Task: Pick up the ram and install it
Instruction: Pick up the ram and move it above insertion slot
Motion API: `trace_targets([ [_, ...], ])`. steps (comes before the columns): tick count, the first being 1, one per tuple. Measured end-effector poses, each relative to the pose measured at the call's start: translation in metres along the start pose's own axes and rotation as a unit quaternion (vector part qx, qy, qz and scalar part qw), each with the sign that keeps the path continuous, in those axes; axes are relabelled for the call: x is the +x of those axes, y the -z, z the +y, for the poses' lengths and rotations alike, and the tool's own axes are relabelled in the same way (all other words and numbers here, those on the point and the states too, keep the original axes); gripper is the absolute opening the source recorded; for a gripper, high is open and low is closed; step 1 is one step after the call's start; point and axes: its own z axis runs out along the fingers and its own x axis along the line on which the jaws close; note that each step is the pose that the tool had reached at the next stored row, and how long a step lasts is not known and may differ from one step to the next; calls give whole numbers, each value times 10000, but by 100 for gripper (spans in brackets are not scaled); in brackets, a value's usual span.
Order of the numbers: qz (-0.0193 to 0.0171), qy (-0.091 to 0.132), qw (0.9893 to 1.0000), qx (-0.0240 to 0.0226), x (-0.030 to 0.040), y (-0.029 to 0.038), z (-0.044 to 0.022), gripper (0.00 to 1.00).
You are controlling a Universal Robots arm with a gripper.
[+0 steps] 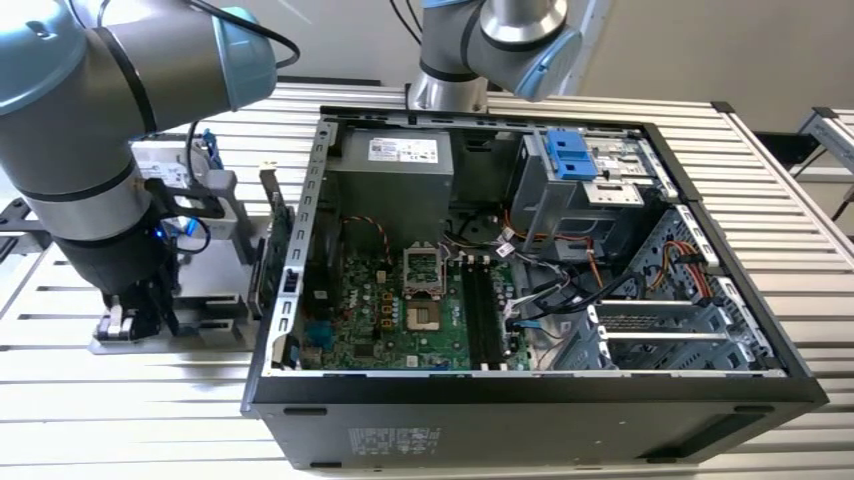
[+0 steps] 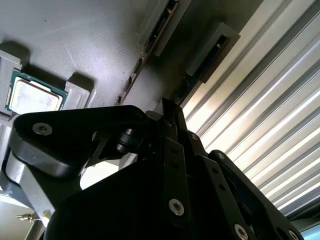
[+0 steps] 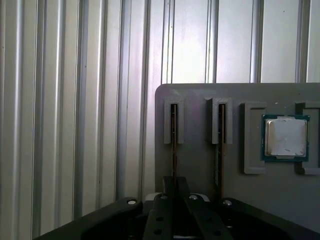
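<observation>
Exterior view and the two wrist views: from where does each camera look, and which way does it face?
Exterior view: off the arm, high, looking down into the open computer case; the arm shows at the exterior view's left.
First wrist view: on the wrist, looking down past the gripper at the grey tray holding the ram and CPU chip.
Second wrist view: on the wrist, looking slantwise past the gripper at that tray.
Shared: both wrist views show gripper, tray and CPU chip.

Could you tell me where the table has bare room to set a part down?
The slatted table is bare at the exterior view's lower left, beside the gray tray and computer case. Tray and case interior are crowded.
</observation>
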Motion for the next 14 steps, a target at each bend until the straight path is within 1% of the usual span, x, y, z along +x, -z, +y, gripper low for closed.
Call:
trace_targets([
  [14,0,0,10000,0,0,-5,0,0],
])
